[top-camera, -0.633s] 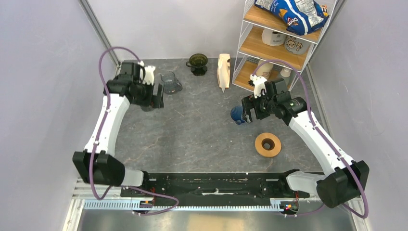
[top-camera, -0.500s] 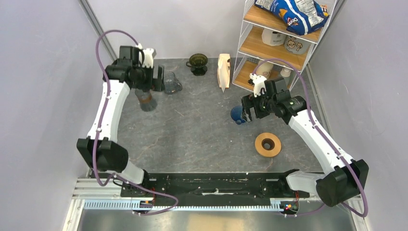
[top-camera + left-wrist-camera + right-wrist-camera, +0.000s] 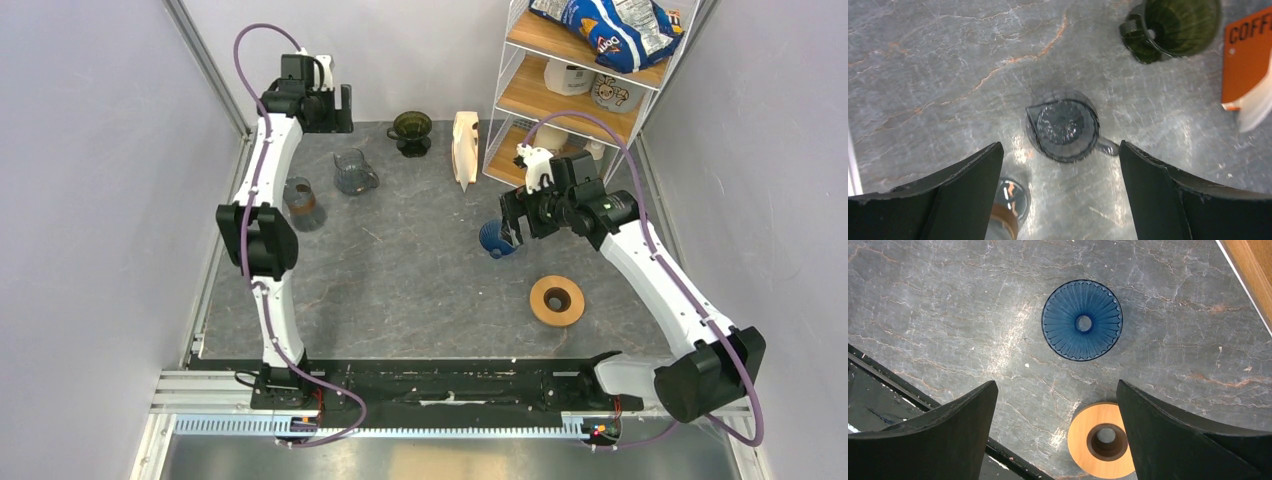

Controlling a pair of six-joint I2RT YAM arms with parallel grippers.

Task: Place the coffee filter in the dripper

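Shelf rack point(image 3: 560, 90): right of dripper point(image 3: 411, 130).
Left gripper point(image 3: 1058, 150): jaws wide, empty, above glass carafe point(image 3: 1063, 125), left-front of dripper.
Right gripper point(image 3: 1055, 387): wide, empty, above blue cone point(image 3: 1082, 320), well right-front of dripper.
Filter pack point(image 3: 464, 148): just right of dripper; single coffee filter not distinguishable.

One green dripper point(image 3: 411, 127), one blue cone point(image 3: 494, 238), one clear carafe point(image 3: 352, 172), one brown-banded glass point(image 3: 300, 203), one wooden ring point(image 3: 557, 300) and one filter pack point(image 3: 464, 146) sit on one tabletop point(image 3: 420, 270). One shelf point(image 3: 540, 100) carries one chip bag point(image 3: 605, 25), one bottle point(image 3: 568, 77) and one mug point(image 3: 615, 93).
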